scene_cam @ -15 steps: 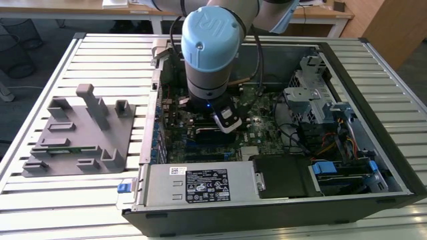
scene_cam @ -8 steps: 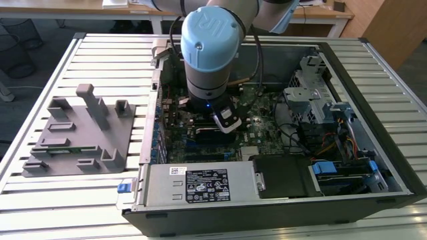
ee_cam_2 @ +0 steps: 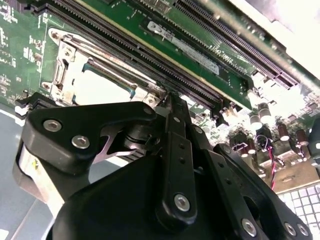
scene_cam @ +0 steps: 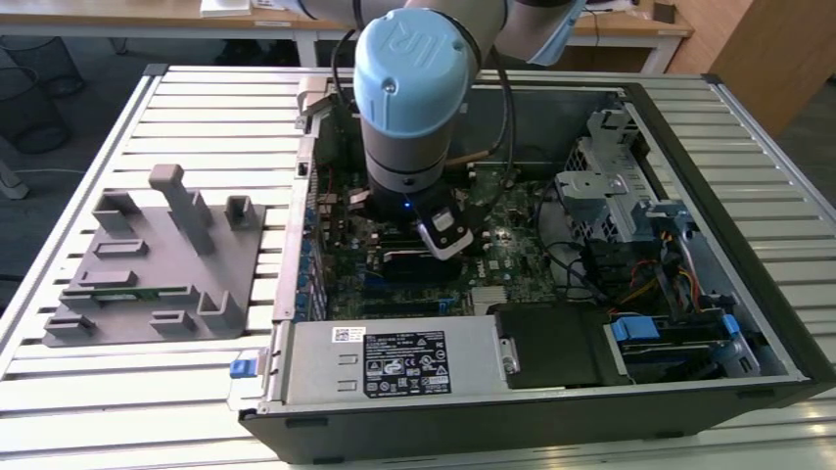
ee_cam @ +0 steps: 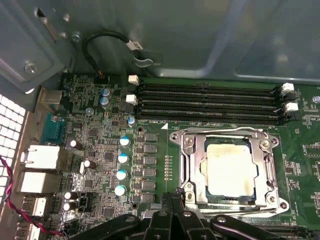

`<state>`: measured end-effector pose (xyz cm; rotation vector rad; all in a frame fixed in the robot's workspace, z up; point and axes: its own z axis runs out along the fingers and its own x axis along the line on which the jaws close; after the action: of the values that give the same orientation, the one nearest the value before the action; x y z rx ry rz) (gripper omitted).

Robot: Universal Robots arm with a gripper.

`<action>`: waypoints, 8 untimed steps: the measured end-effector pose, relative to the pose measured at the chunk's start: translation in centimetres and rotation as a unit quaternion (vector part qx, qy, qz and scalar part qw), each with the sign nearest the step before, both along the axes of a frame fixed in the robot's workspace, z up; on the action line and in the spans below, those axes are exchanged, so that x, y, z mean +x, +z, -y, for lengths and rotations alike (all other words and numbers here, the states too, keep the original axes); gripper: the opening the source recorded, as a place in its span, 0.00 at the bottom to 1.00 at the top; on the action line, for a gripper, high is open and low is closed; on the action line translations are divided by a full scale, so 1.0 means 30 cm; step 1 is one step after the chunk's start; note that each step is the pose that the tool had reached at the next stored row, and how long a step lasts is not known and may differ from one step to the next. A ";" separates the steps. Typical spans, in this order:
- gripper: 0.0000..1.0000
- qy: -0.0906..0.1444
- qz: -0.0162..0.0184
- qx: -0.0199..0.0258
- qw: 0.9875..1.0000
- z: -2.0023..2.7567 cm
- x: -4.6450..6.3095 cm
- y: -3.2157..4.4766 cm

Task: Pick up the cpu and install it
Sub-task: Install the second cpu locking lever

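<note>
Hovering black gripper [ee_cam: 172, 200] just beside socket-seated pale square cpu [ee_cam: 227, 168] in metal-framed socket [ee_cam: 272, 165]; jaws pressed together, holding nothing; placement judged done, frame unlatched.

the end effector [ee_cam: 172, 200] fingertips are cut off by the first wrist view's edge.

The cpu [ee_cam: 226, 169] has a dull, pale metal top, framed by a shiny bare-metal socket frame [ee_cam: 272, 172]. The motherboard [ee_cam: 100, 165] is glossy green. The claw [ee_cam_2: 172, 107] is matt black plastic with bright steel screws. The tabletop [scene_cam: 144, 401] is ribbed, pale brushed metal; the holder block [scene_cam: 151, 264] looks matt grey plastic.
</note>
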<state>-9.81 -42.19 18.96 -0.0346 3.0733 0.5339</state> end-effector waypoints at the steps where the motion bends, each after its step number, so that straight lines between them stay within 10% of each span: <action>1: 0.11 0.000 0.000 0.000 1.000 0.000 0.000 0.005; 8: 0.11 0.000 -0.001 0.000 1.000 0.000 0.000 0.013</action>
<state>-9.82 -42.18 19.35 -0.0341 3.0749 0.5333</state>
